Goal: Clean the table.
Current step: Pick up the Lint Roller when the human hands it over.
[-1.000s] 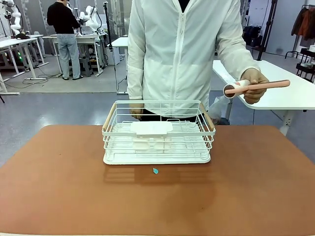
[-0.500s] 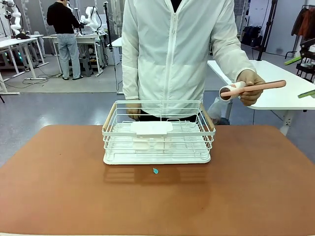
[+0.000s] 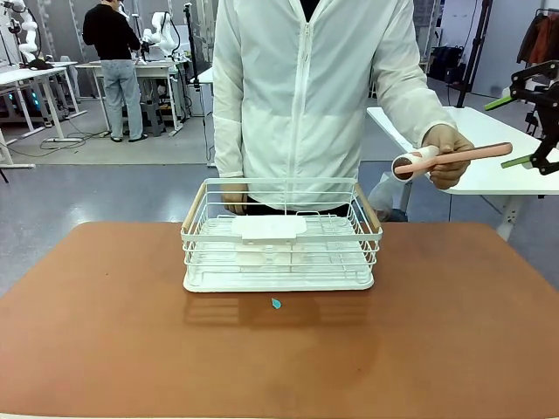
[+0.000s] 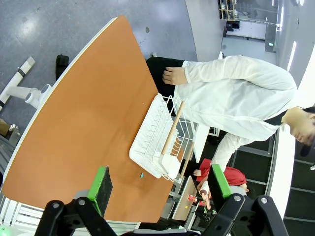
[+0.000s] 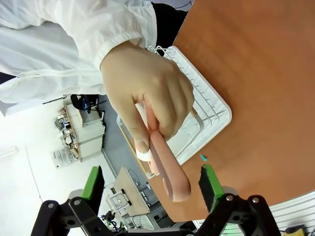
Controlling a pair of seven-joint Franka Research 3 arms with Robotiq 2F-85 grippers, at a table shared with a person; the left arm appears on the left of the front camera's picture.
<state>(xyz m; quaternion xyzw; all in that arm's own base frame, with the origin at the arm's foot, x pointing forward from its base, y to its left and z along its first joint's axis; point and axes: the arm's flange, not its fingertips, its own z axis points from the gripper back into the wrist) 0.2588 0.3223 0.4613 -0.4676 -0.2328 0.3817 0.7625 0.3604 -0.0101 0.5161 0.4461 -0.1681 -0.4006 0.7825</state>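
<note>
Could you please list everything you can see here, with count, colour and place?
table: one, reddish-brown, spans the foreground
wire basket: one, white, on the table's far middle
flat piece: one, white, inside the basket
scrap: one, teal, small, on the table just in front of the basket
lint roller: one, pink handle with white roll, held in the air beyond the table's far right corner
person's jacket: one, white, behind the basket
person's hands: two, one gripping the roller, one behind the basket
right gripper: one, black with green pads, open, near the roller's handle end
left gripper: one, black with green pads, open, high above the table
</note>
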